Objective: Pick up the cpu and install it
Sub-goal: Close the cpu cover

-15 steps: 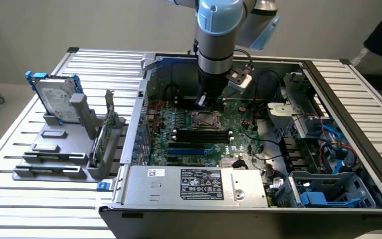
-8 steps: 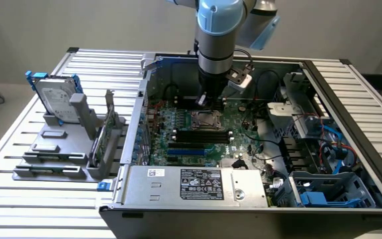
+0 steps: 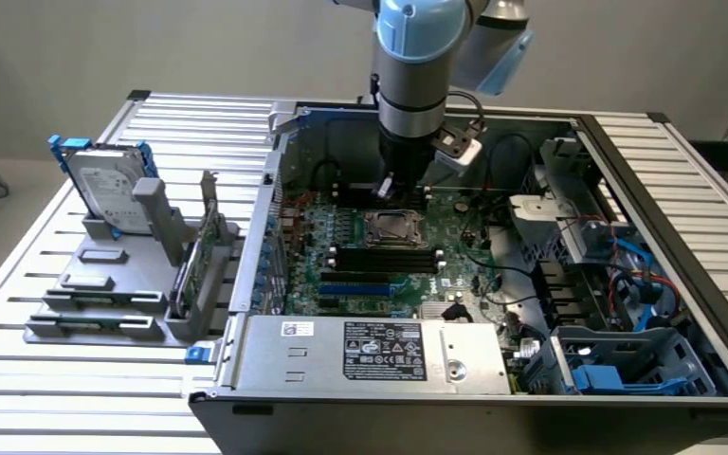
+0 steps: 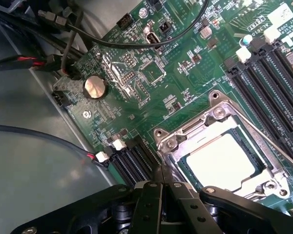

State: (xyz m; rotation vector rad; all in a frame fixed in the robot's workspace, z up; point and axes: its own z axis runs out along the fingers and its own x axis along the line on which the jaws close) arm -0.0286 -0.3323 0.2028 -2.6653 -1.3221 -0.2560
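The cpu (image 4: 223, 158), a flat square chip with a pale silver top, lies inside the metal-framed socket (image 4: 215, 114) on the green motherboard. In the exterior view the cpu (image 3: 392, 228) sits in that socket at the middle of the open computer case. My gripper (image 4: 162, 186) hovers just beside the socket's edge, apart from the chip, with its black fingers (image 4: 151, 195) pressed together and nothing between them. Seen from outside, the gripper (image 3: 390, 192) hangs a little above the board, just behind the socket.
Black memory slots (image 3: 383, 258) run beside the socket. A round coin battery (image 4: 95, 87) and black cables (image 4: 34, 63) lie near the gripper. A hard drive with blue brackets (image 3: 105, 180) stands on a grey rack at the exterior view's left. The power supply (image 3: 377, 351) fills the case's front.
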